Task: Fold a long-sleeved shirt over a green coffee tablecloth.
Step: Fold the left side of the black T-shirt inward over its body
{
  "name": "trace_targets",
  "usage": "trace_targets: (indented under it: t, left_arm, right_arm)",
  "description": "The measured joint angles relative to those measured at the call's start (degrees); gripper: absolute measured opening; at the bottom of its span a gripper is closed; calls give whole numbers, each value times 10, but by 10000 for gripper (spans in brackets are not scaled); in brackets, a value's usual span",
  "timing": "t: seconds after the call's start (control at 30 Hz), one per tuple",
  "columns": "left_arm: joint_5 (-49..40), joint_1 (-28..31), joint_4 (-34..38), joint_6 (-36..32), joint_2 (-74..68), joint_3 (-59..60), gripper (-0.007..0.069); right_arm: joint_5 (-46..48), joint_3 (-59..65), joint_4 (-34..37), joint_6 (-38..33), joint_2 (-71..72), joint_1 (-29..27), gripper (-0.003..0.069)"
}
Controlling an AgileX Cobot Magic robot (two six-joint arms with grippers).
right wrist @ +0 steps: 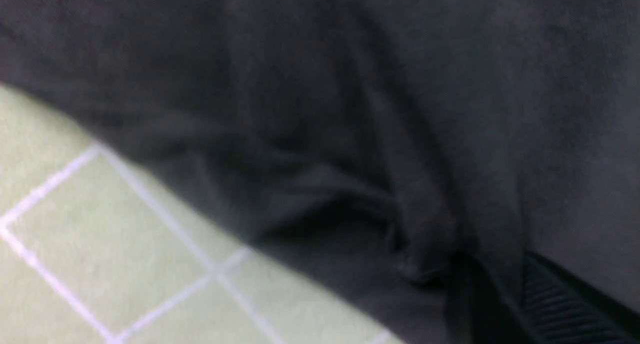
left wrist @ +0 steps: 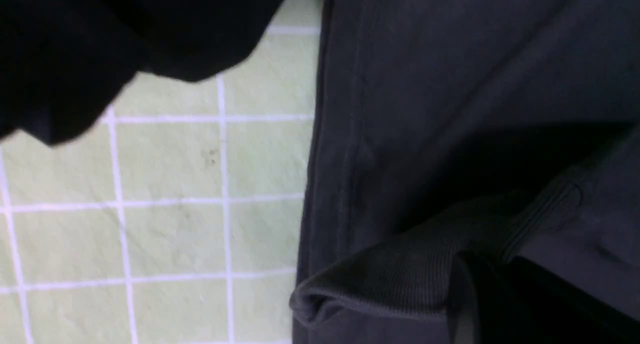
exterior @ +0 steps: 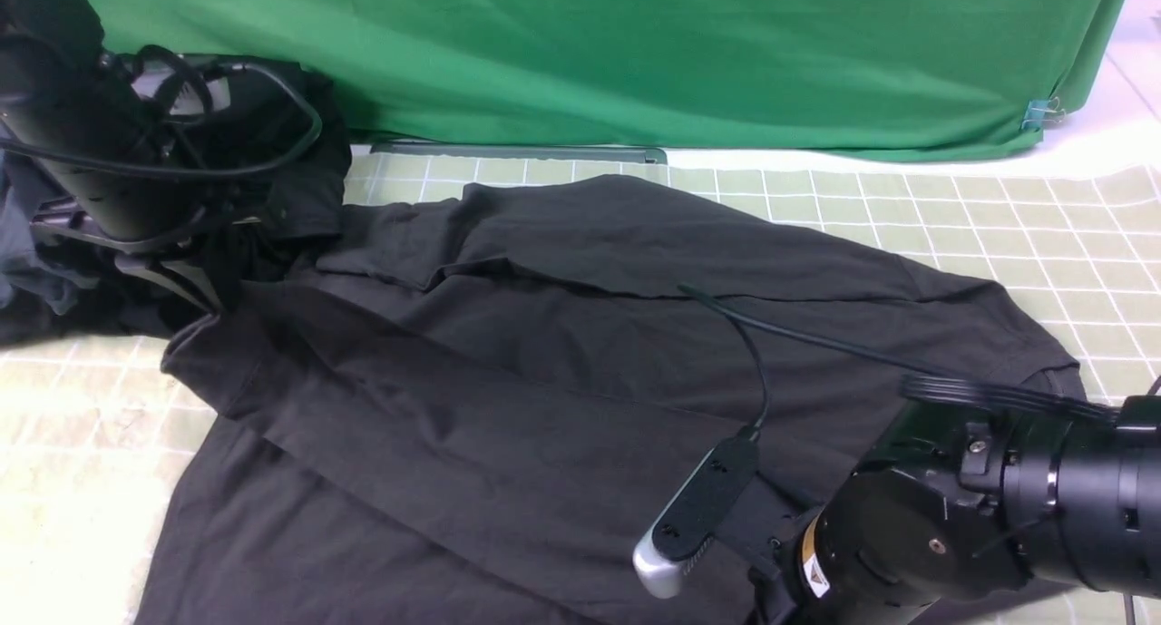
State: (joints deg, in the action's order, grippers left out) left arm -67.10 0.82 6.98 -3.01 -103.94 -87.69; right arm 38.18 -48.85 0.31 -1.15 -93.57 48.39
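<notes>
— Shirt first: where is it lying?

— The long-sleeved shirt point(exterior: 544, 353) is spread over the middle of the green coffee tablecloth point(exterior: 998, 217) on the table. It runs from the near edge up toward the plain green cloth point(exterior: 635, 53) at the back, and its far left corner sits just beside a blacker heap of clothes point(exterior: 304, 180).

— Why are the arms at opposite ends?

— I'd say to take it at two corners at once, so a whole side can be carried over evenly. The left hand point(exterior: 186, 285) is raised at that far left corner. It is closed, and the ribbed cuff point(left wrist: 425, 279) is bunched against its finger, so it looks pinched. The right hand point(right wrist: 495, 294) is low at the near right edge. That view is blurred, but cloth puckers in between its fingers, so I take it as closing on a pinch of shirt too.

— How does the shirt look?

— Charcoal grey, soft and matte. One layer already lies folded across the upper part, with a long crease running along it and shallow wrinkles elsewhere. No print shows from here. A stitched hem point(left wrist: 350, 134) runs straight beside the checked cloth.

— Tidy?

— Not quite. The near left side fans out wider than the rest, so I'd judge the fold about half made.
</notes>
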Motion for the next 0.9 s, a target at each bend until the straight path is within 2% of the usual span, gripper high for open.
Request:
trace_targets:
  t: [0.13,0.3,0.43,0.63,0.77,0.87,0.9]
  left_arm:
    - [-22,-12,2,0,0,0,7]
    - [-23,-43,0,0,0,1,7]
    - [-23,-65,-33,11,0,15,7]
    - [-21,-67,-52,26,0,20,7]
    - [-25,-67,-53,27,-7,20,7]
    - [-26,-67,-57,27,-21,20,7]
    - [-27,-67,-58,27,-22,20,7]
  right_arm:
    - [49,13,11,6,62,1,20]
    - [56,67,38,16,138,1,20]
    - [61,98,69,15,183,1,20]
    - [69,127,103,15,203,12,25]
    - [76,137,106,17,203,18,93]
    - [87,137,107,18,205,18,219]
    - [88,137,107,18,205,18,228]
